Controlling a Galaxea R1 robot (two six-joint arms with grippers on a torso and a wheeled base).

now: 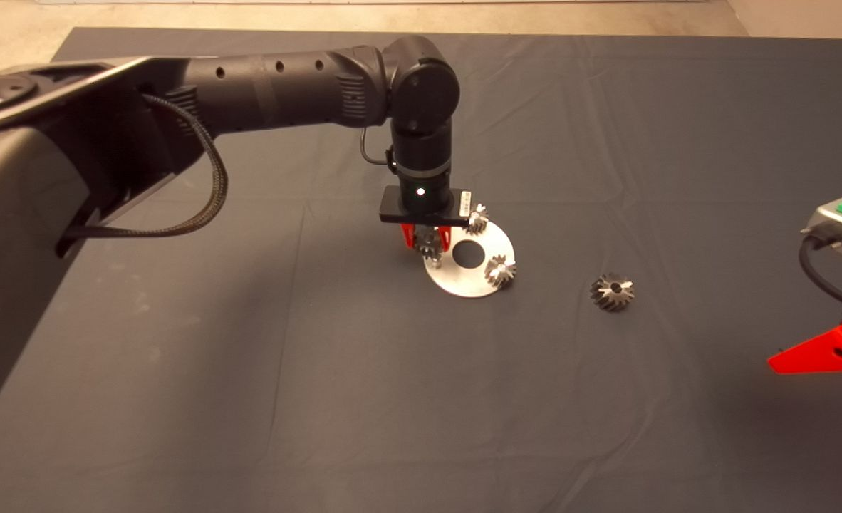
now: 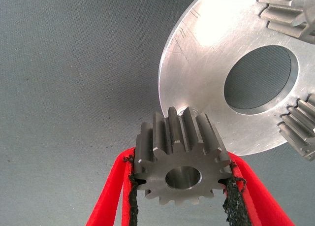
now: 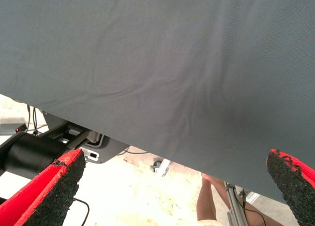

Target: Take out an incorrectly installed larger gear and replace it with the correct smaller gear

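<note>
Left gripper (image 2: 182,186) clamps the smaller gear (image 2: 181,164), seemingly just above the disc (image 2: 206,73).

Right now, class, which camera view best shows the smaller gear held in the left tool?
The left wrist view: the smaller gear fills the frame, teeth and centre hole clear. The head view shows it tiny under the wrist. The right wrist view lacks it.

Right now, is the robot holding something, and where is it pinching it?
Yes. The left gripper pinches the smaller gear by its toothed rim, a pad on each side, over the round plate. The right gripper holds nothing.
</note>
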